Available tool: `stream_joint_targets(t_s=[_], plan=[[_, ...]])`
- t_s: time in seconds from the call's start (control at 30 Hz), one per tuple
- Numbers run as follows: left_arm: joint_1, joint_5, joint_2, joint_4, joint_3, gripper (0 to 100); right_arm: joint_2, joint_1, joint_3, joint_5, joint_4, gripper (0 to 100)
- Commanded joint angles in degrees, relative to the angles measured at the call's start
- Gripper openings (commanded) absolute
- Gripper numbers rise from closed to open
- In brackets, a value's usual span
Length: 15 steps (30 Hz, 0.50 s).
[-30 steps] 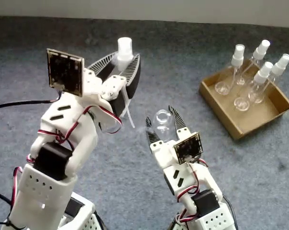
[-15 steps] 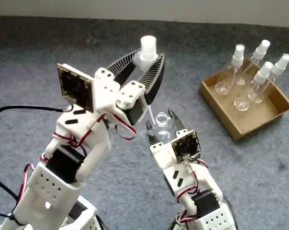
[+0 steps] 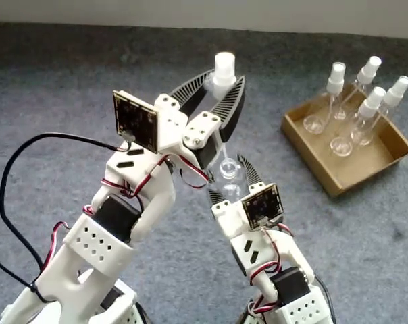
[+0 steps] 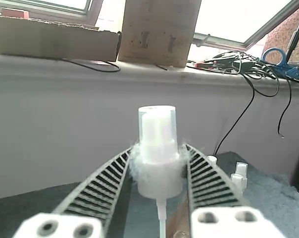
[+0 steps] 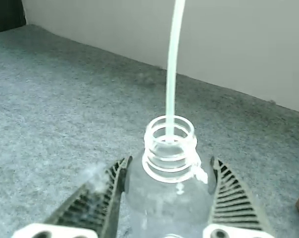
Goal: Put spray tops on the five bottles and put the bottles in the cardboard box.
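Grey counter (image 3: 48, 94), with the cardboard box (image 3: 309, 158) as reference. Left arm (image 3: 133, 202), the larger in the high view, stands well apart from the box on its left. Its jaws are closed on a spray top (image 4: 158, 148) held upright and raised. Right arm (image 3: 261, 229) stands between the left arm and the box, jaws gripping an uncapped clear bottle (image 5: 169, 163) upright. A strip of bare counter separates this bottle from the box's nearest wall. Four capped bottles (image 3: 334, 88) stand in the box's far half, and the half toward the arms has bare floor. Dip tube (image 5: 173, 64) hangs from the spray top, its tip at the bottle's open neck.
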Motion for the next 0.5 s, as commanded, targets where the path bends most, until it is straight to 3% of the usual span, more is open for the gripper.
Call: stream_joint_targets(t_s=[0.0,0.1,0.23,0.47], plan=[[0.9,-0.8,0.0,-2.1,0.9,1,-0.9,-0.7,5.8,-0.6,0.2,18.1],[0.9,-0.8,0.0,-2.1,3.3,1,-1.0,-0.7,5.8,-1.8,0.2,18.1],[3.5,-0.8,0.0,-2.1,6.5,1,-1.0,-0.5,5.7,-10.4,0.2,18.1],[7.9,-0.7,0.0,-2.0,10.1,1,-1.0,-0.3,5.7,-10.6,0.2,18.1]])
